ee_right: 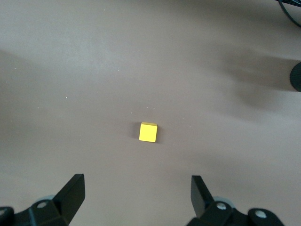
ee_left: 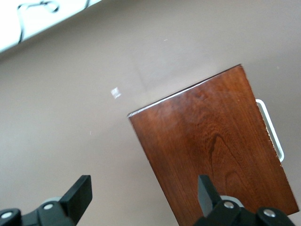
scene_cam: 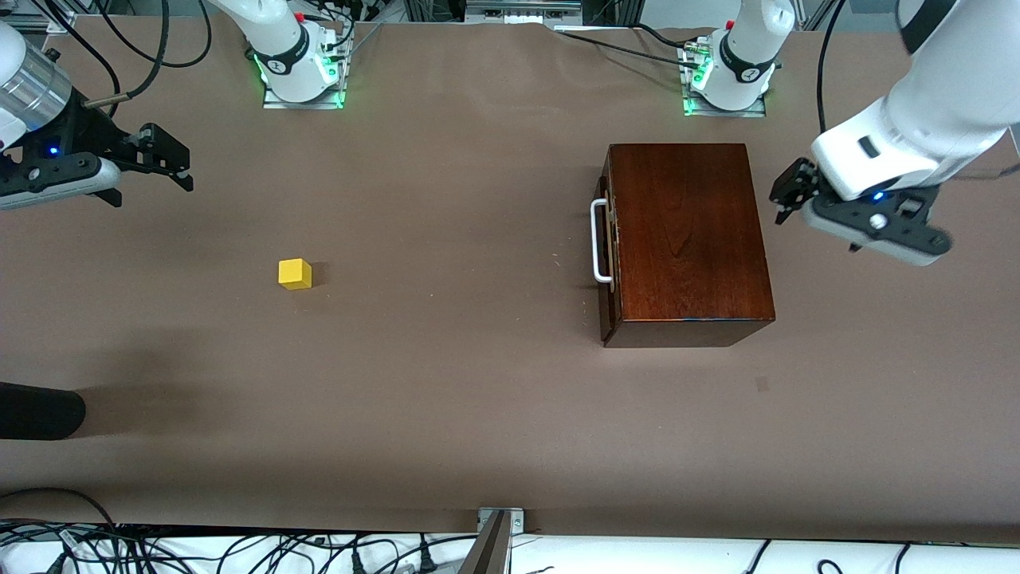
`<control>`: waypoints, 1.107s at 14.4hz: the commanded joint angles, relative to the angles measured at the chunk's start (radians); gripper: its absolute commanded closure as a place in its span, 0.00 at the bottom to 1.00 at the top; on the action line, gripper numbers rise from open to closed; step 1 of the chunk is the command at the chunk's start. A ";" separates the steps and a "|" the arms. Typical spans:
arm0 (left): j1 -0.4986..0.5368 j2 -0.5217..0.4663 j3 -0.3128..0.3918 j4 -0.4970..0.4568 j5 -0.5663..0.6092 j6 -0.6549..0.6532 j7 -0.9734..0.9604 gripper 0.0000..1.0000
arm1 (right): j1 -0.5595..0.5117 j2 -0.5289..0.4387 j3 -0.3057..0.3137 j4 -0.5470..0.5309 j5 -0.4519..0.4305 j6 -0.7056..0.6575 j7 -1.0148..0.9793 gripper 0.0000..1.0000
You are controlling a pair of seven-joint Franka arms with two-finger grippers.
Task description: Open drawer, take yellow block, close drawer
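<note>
Drawer [scene_cam: 607, 247] and box [scene_cam: 685, 239] sit as one closed block toward the left arm's end of the table [scene_cam: 478, 399]: we see the dark reddish front flush with the glossy mahogany-coloured body, and the white U-shaped handle [scene_cam: 598, 243] standing out from the front, on the side that faces the right arm's end. We find the yellow block [scene_cam: 295, 273] lying out on the bare brown table, well apart from the box, toward the right arm's end and a little nearer to the front camera than the handle; nothing touches it. Our right gripper [scene_cam: 171, 159] hangs in the air over the table's edge at the right arm's end, its jaws spread wide and empty; in the right wrist view the two black fingers [ee_right: 73, 193] stand far apart with the block [ee_right: 148, 132] on the table between and ahead of them. Our left gripper [scene_cam: 793, 191] hovers just beside the box at the end away from the handle, holding nothing; the left wrist view shows its fingers [ee_left: 77, 195] parted wide, one over the table and one over the box's lid [ee_left: 211, 146], with the handle [ee_left: 272, 129] at the lid's edge.
</note>
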 commanded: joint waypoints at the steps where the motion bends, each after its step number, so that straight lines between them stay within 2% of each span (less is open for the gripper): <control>1: 0.015 -0.138 0.038 -0.169 -0.045 0.063 -0.104 0.00 | -0.008 0.007 0.006 0.024 -0.013 -0.025 -0.013 0.00; 4: 0.056 -0.192 0.097 -0.283 -0.107 0.186 -0.100 0.00 | -0.008 0.007 0.006 0.024 -0.015 -0.023 -0.013 0.00; 6: 0.096 -0.200 0.097 -0.288 -0.107 0.180 -0.098 0.00 | -0.008 0.007 0.006 0.024 -0.015 -0.023 -0.013 0.00; 16: 0.127 -0.221 0.100 -0.340 -0.096 0.161 -0.097 0.00 | -0.008 0.007 0.006 0.024 -0.013 -0.025 -0.013 0.00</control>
